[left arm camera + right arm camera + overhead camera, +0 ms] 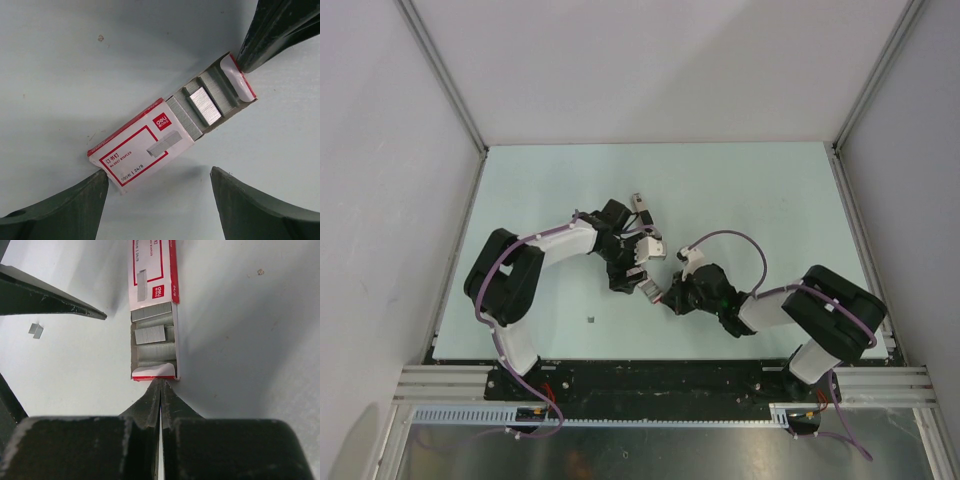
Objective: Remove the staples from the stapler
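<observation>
A red-and-white staple box lies on the table with its drawer slid partly out. Grey strips of staples lie in the drawer and also show in the right wrist view. My left gripper is open and straddles the box's closed end, with its left finger touching the box corner. My right gripper is shut, tips against the drawer's white end flap. A loose staple bit lies on the table. The small stapler lies just beyond the left wrist.
The pale table is boxed in by white walls and metal rails. Both arms meet near the table's middle, over the box. The loose staple bit lies left of them, toward the near edge.
</observation>
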### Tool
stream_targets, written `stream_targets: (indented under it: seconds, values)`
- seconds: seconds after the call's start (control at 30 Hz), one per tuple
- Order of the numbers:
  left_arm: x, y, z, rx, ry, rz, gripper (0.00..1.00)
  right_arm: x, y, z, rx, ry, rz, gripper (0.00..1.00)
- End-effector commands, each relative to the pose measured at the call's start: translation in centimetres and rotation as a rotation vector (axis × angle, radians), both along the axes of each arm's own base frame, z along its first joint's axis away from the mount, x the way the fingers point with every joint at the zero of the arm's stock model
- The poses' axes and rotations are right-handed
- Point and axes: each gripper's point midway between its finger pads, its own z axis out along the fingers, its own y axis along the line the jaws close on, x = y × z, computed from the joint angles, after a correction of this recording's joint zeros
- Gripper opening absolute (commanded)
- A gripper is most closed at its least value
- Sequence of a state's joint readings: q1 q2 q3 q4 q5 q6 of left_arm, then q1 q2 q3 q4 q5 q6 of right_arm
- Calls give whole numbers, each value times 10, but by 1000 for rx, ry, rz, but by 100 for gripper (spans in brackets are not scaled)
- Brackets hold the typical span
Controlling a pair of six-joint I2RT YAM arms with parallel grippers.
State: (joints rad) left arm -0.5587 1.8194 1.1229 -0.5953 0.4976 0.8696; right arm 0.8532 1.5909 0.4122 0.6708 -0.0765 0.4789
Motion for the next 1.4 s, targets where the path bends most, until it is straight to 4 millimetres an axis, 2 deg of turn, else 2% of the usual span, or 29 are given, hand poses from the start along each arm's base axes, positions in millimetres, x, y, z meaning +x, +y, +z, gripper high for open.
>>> stream_targets:
  seconds: [0.0, 0.97, 1.37]
  values:
    - [-59, 24, -24, 94, 252, -16, 87, 17, 5, 8, 10, -40, -30, 0]
    - [-76, 9, -18, 71, 272, -90, 87, 45, 16, 15, 9, -83, -23, 0]
    - [-87, 6, -14, 70, 288, -98, 87, 47, 10, 14, -4, -73, -33, 0]
